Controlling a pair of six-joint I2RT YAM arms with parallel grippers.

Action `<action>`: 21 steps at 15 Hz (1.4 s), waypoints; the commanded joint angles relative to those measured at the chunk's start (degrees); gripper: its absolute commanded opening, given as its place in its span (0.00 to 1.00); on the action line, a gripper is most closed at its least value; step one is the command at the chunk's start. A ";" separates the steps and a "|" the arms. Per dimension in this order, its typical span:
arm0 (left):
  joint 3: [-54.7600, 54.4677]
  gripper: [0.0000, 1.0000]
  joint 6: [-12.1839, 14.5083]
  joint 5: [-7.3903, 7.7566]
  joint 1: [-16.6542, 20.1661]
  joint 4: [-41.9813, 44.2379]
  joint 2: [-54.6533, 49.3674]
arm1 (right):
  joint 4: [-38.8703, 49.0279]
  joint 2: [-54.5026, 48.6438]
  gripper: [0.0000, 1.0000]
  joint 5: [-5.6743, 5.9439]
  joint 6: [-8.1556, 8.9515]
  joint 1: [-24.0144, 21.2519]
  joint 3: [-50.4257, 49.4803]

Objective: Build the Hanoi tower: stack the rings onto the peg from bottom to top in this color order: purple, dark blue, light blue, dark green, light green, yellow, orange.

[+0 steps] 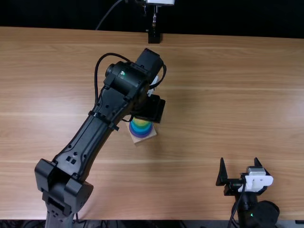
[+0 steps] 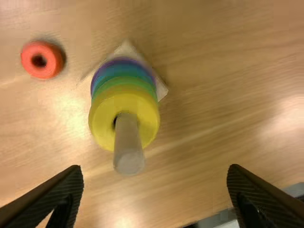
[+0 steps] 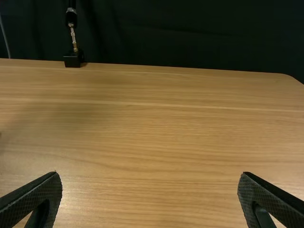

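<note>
Loose orange ring (image 2: 28, 58) near yellow-topped stack (image 2: 124, 100)

- The left claw (image 1: 153, 108) covers the peg (image 2: 127, 152) and part of the yellow ring (image 1: 141, 122) in the top view.
- Ahead of that claw, the yellow ring hides most of the green (image 2: 122, 84), blue (image 2: 121, 72) and purple (image 2: 121, 61) rings; blurred edges blend their shades.
- The wooden base (image 2: 162, 90) is mostly hidden beneath them.
- Beside the left claw, a pale thing (image 2: 216, 221) is cut off, unclear.
- Well beyond the right claw (image 1: 240, 166), a black stand (image 3: 73, 59) is cut off.
</note>
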 commanded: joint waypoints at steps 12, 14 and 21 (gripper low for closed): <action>2.47 1.00 0.96 -2.32 12.59 6.32 4.49 | -4.53 -0.73 1.00 -0.59 -0.02 -0.67 -3.35; -2.72 1.00 6.98 -5.16 12.59 6.32 5.11 | -4.53 -0.73 1.00 -0.59 -0.02 -0.67 -3.35; -13.88 1.00 12.04 -6.22 12.59 12.33 6.43 | -4.53 -0.73 1.00 -0.59 -0.02 -0.67 -3.35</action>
